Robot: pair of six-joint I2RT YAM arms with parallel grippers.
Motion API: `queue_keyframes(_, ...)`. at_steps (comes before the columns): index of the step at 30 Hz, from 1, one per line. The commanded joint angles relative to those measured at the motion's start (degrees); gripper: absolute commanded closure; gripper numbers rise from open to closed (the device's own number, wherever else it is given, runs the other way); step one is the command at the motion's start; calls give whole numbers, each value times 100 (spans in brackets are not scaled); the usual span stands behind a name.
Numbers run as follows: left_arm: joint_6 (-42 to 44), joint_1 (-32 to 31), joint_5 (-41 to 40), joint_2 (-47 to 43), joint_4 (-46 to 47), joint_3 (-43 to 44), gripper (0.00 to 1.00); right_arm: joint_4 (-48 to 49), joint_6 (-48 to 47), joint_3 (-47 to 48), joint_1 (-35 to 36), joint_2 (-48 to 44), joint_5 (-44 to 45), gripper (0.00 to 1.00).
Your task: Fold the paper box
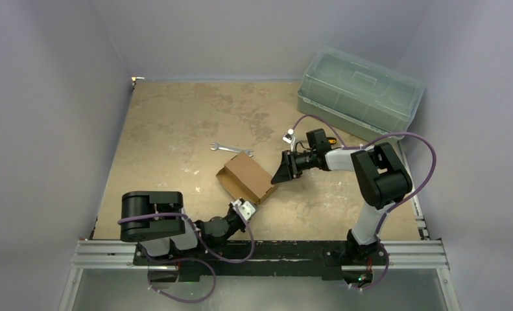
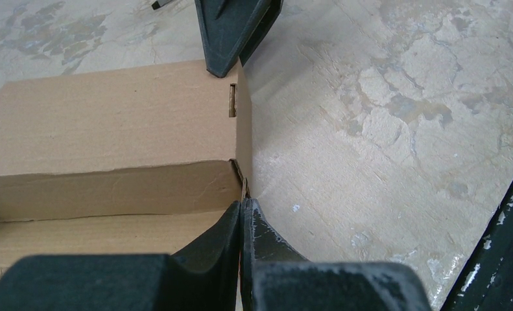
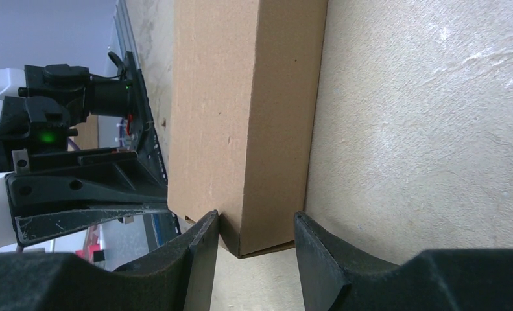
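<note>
The paper box [image 1: 247,175] is brown cardboard, partly formed, lying slantwise in the middle of the table with its top open. My left gripper [image 1: 246,206] holds its near corner. In the left wrist view the jaws [image 2: 243,202] are shut on the thin edge of the box's end wall [image 2: 244,142]. My right gripper [image 1: 279,173] is at the box's right end. In the right wrist view its fingers [image 3: 255,223] stand open astride the box's corner [image 3: 260,194]; both fingers are against the cardboard. The left gripper also shows beyond the box.
A metal wrench [image 1: 231,149] lies just behind the box. A translucent green lidded bin [image 1: 360,92] stands at the back right. Grey walls close in the table on three sides, and the mounting rail [image 1: 260,253] runs along the near edge.
</note>
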Motion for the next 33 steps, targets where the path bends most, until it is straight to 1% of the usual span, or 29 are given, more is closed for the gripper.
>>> queue_keyframes(1, -233, 51, -100, 10, 331, 44, 100, -99, -156, 114, -9, 133, 471, 53)
queue_keyframes(15, -475, 169, -247, -173, -339, 369, 100, -182, -244, 147, 34, 150, 436, 53)
queue_keyframes(23, -617, 170, -367, -308, -306, 242, 100, -239, -288, 163, 34, 172, 566, 53)
queue_keyframes(33, -781, 170, -434, -257, -300, 285, 100, -275, -314, 175, 35, 220, 603, 53)
